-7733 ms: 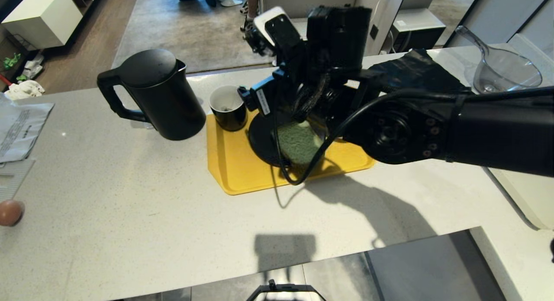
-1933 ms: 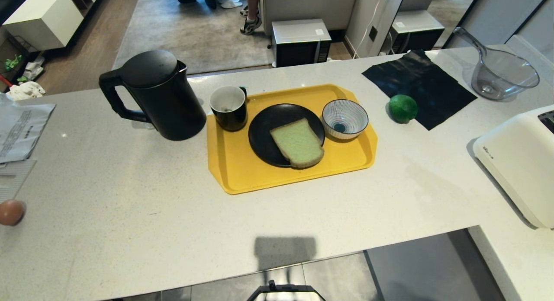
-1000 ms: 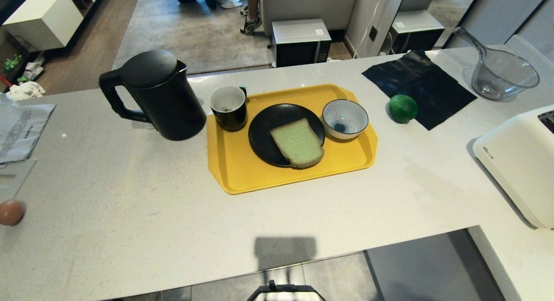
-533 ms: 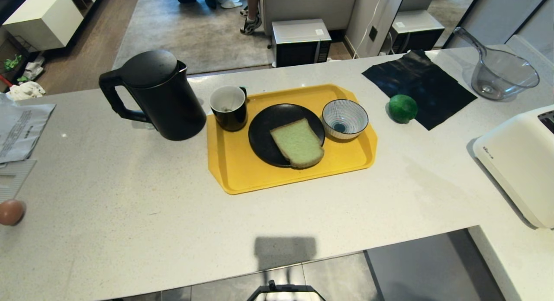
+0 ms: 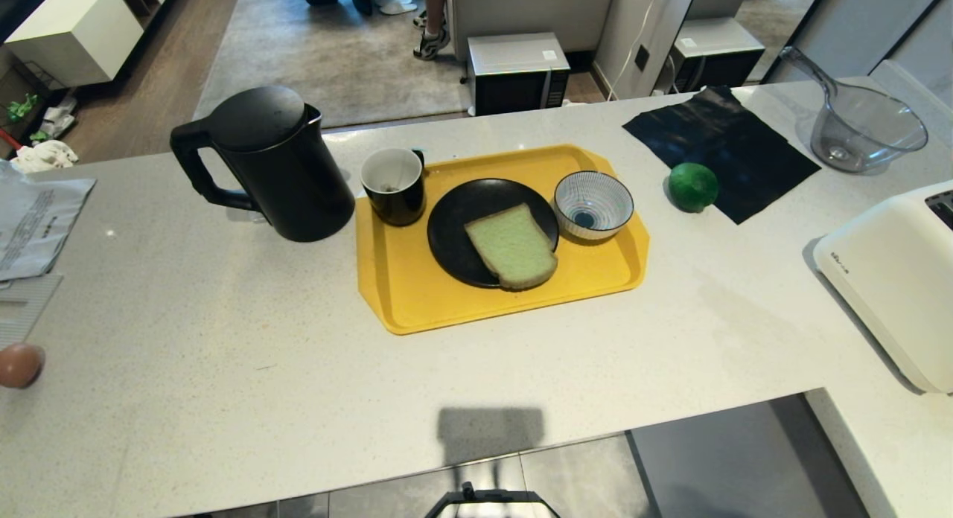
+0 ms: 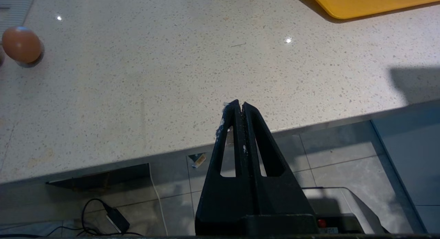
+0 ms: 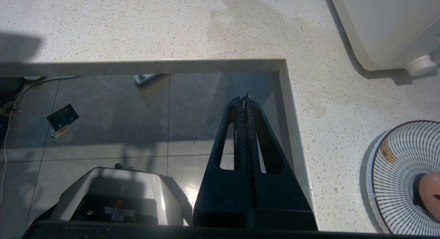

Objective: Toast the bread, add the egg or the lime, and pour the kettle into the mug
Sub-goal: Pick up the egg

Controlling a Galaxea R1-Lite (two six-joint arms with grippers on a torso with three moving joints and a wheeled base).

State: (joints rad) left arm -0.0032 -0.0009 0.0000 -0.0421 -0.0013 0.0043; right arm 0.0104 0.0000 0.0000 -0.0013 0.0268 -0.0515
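The pale green bread (image 5: 512,246) lies on a black plate (image 5: 454,235) on the yellow tray (image 5: 402,295). The black mug (image 5: 393,184) stands at the tray's back left corner, and the black kettle (image 5: 268,164) is left of it on the counter. Right of the tray, the lime (image 5: 692,187) rests beside a black cloth. A pinkish egg (image 7: 431,194) with a dark speck lies in a striped dish (image 7: 395,184). My left gripper (image 6: 239,103) is shut and empty at the counter's front edge. My right gripper (image 7: 245,96) is shut and empty by the counter's inner corner. Neither gripper shows in the head view.
A plain brown egg (image 5: 18,365) sits at the far left, with papers (image 5: 33,220) behind it. An empty blue-striped bowl (image 5: 593,204) stands on the tray. A white toaster (image 5: 893,280) and a clear jug (image 5: 864,127) are on the right. A person's feet (image 5: 432,38) show beyond the counter.
The right arm that reached over the tray several seconds ago has withdrawn out of the head view. Over the last two seconds nothing has moved.
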